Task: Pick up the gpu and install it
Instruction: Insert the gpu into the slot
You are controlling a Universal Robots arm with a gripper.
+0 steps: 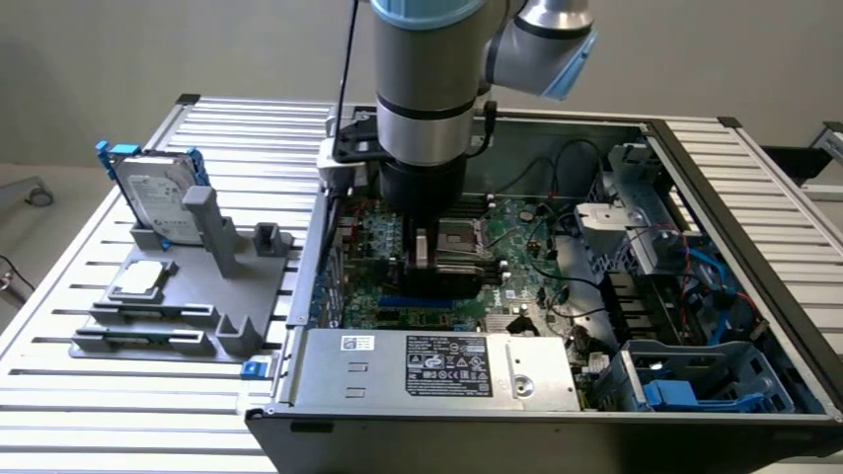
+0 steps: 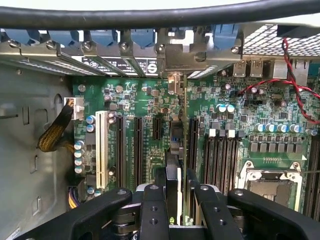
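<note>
A: Where is the gpu held?
B: It is clamped edge-on in the tool, low over the expansion slots inside the case; seating cannot quite be judged.
A: What is risked?
B: A tilted card could be jammed beside its slot. The red cable is seen well apart.

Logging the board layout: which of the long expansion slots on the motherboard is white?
The outermost slot, beside the row of silver capacitors and nearest the yellow-sleeved cable. The other long slots next to it are black.
</note>
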